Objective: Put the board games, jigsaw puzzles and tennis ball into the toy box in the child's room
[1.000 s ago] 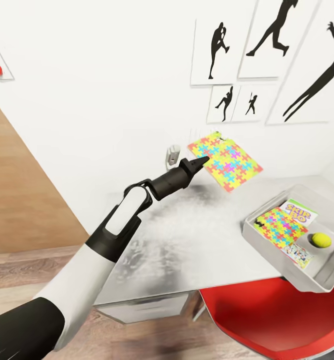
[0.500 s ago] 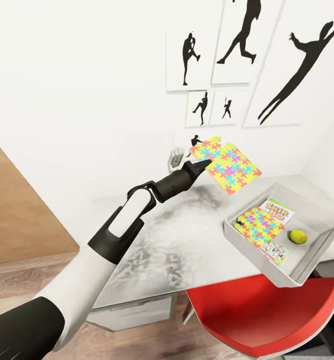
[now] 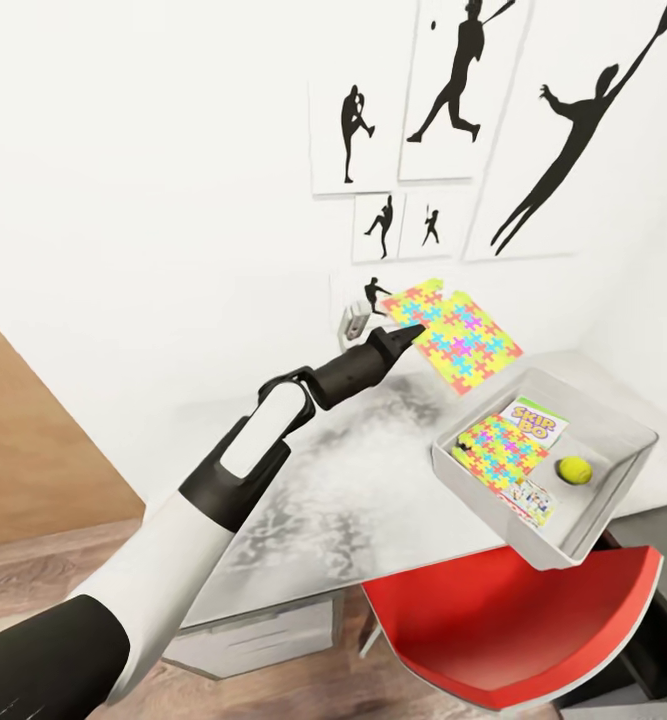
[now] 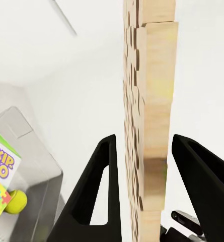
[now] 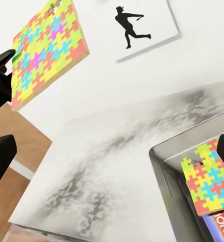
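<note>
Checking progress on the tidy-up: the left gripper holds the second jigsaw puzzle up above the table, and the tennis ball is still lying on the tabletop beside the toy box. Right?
Not quite. The tennis ball already lies inside the toy box, as the head view shows. The rest holds: the left gripper holds the second jigsaw puzzle above the table.

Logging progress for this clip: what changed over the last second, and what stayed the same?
The view swung, shifting the whole scene leftward in the picture. The left end effector still holds the jigsaw puzzle raised above the table. The toy box contents look unchanged: puzzle, Skip-Bo, tennis ball.
</note>
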